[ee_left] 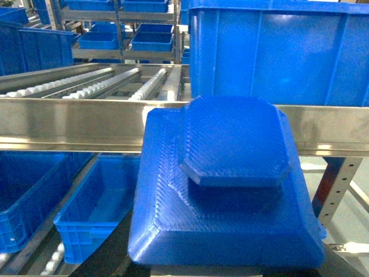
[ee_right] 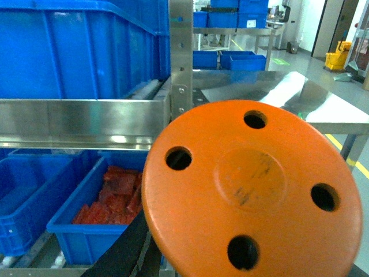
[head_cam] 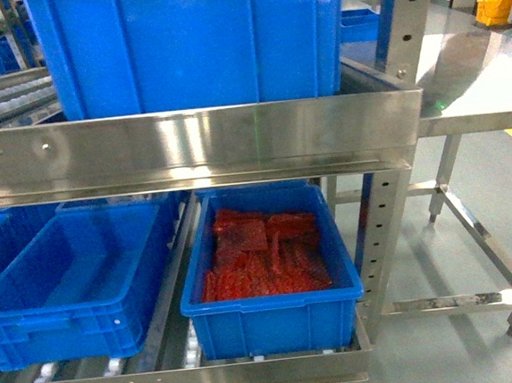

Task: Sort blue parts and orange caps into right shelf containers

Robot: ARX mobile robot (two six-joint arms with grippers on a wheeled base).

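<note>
Two parts held: left claw clamps a blue part [ee_left: 230, 184], right claw an orange cap [ee_right: 253, 190]. Next, judged: drop both into crates below the steel rail [head_cam: 189, 143].

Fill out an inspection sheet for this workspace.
Surface: stainless steel roller shelf rack, two levels.
Job's things: blue stepped square plastic part fills left wrist view; orange round disc with four holes fills right wrist view; lower right blue plastic crate holds red-orange pieces; lower left blue crate looks empty; large blue crate above.
Clutter: nothing seen.
Grippers: mostly behind the parts; both closed on them.
Cables: nothing seen.
Surroundings: steel table, yellow mop bucket.
</note>
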